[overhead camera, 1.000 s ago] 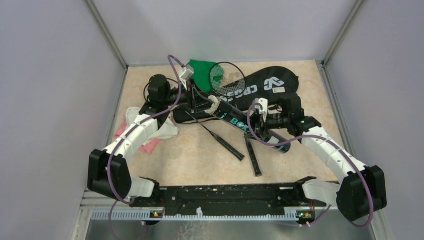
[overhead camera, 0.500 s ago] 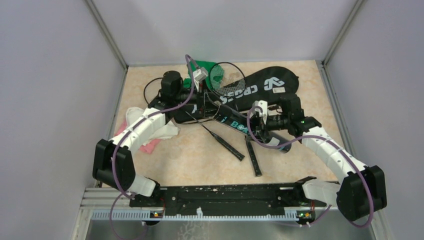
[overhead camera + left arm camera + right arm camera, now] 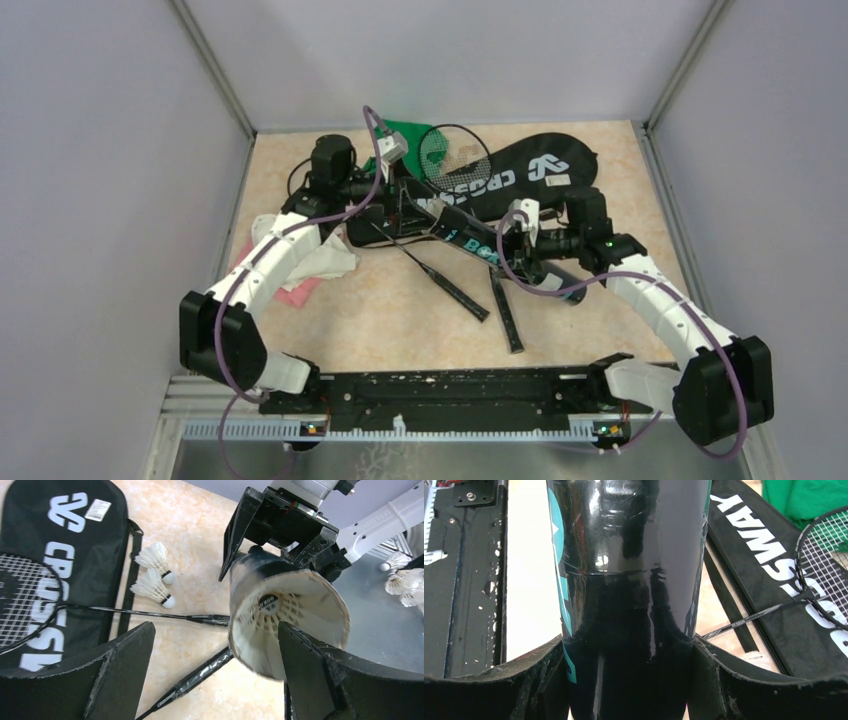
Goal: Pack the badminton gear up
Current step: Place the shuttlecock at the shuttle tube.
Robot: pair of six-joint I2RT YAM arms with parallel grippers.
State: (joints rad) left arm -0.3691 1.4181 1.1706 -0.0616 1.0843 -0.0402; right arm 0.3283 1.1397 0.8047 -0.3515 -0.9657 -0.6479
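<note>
My right gripper (image 3: 629, 645) is shut on the long black tube (image 3: 624, 555) with teal lettering and holds it off the table. The tube's open mouth (image 3: 290, 615) faces my left gripper (image 3: 216, 630), which is open and holds nothing. A white shuttlecock (image 3: 267, 605) sits inside the tube. Two more shuttlecocks (image 3: 152, 572) lie beside the black CROSSWAY bag (image 3: 50, 555). One racket's head (image 3: 455, 155) rests on the bag (image 3: 520, 175). Two racket handles (image 3: 455, 285) lie on the table under the tube (image 3: 470, 243).
A green cloth (image 3: 405, 140) lies at the back beside the bag. White and pink cloths (image 3: 300, 262) lie under my left arm. Several loose shuttlecocks (image 3: 405, 582) sit at the right edge of the left wrist view. Grey walls close in three sides.
My left gripper has opened wide at the tube's mouth and drawn back a little to the left. The right gripper and the tube have hardly moved.
</note>
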